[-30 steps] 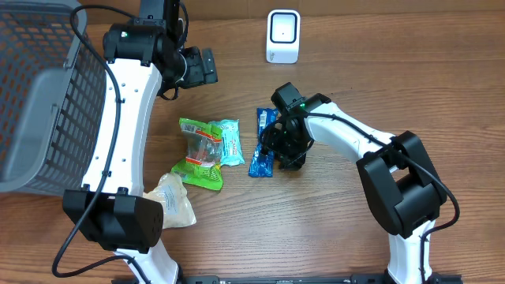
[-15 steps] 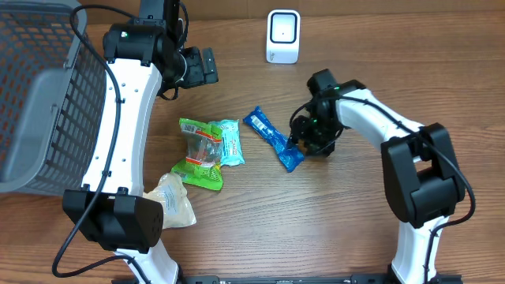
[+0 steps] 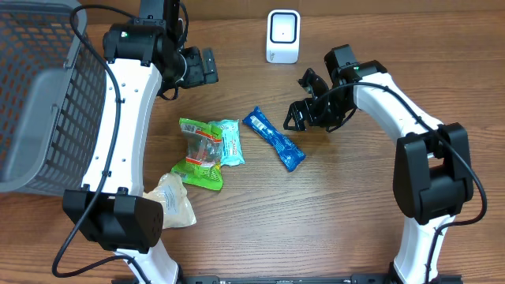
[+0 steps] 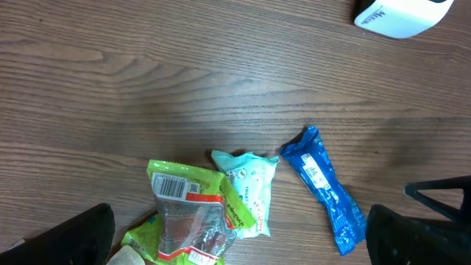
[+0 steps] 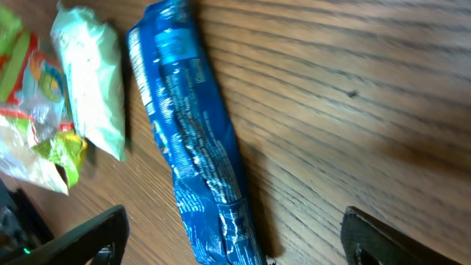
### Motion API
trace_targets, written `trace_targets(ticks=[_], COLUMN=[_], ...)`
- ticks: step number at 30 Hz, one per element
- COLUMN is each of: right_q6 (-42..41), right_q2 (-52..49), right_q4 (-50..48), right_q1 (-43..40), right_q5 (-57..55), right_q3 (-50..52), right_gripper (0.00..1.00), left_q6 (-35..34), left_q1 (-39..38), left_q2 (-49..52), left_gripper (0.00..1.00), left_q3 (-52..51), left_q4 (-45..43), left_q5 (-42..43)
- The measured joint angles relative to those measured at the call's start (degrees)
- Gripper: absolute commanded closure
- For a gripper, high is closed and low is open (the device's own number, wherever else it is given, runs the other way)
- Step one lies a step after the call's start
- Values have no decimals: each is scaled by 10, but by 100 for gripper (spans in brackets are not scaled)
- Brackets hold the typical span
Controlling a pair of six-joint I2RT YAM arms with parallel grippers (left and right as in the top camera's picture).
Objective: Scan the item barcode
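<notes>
Just beyond right tool, blue packet

There are four packets: one blue packet, one teal packet, one green packet and one beige packet. There is one scanner and one basket.

Barcode on green packet; blue wrapper print illegible.

The table is showing matt, grained brown wood. The blue wrapper and the green packet are gleaming as crinkled glossy film. The scanner is looking like smooth white plastic, the basket like grey plastic mesh.
</notes>
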State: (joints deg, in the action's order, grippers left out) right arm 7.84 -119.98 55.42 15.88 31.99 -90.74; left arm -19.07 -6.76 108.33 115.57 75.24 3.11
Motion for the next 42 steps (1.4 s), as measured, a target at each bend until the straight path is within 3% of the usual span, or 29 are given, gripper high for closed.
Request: trace_targets(ticks=[7, 20, 22, 28, 31, 32, 42], right_q6=[80, 102, 103, 102, 85, 78, 53], right_q2=[0, 3, 9, 10, 10, 10, 9], right_q4=[-24, -83, -104, -118, -114, -112, -96], right_q1=[48, 66, 66, 66, 66, 66, 66], right_q5=[-20, -68, -60, -33, -19, -16, 35], right_q3=[26, 94, 107, 127, 129, 129, 134], right_gripper=[16, 34, 41, 85, 88, 96, 96], left_q6=[0, 0, 0, 0, 0, 0, 0], left_q1=[0, 0, 0, 0, 0, 0, 0], left_q2=[0, 0, 0, 0, 0, 0, 0], left_gripper=[0, 0, 0, 0, 0, 0, 0], left_q3=[0, 0, 0, 0, 0, 0, 0], left_q4=[0, 0, 0, 0, 0, 0, 0], left_q5=[0, 0, 0, -2, -2, -2, -2])
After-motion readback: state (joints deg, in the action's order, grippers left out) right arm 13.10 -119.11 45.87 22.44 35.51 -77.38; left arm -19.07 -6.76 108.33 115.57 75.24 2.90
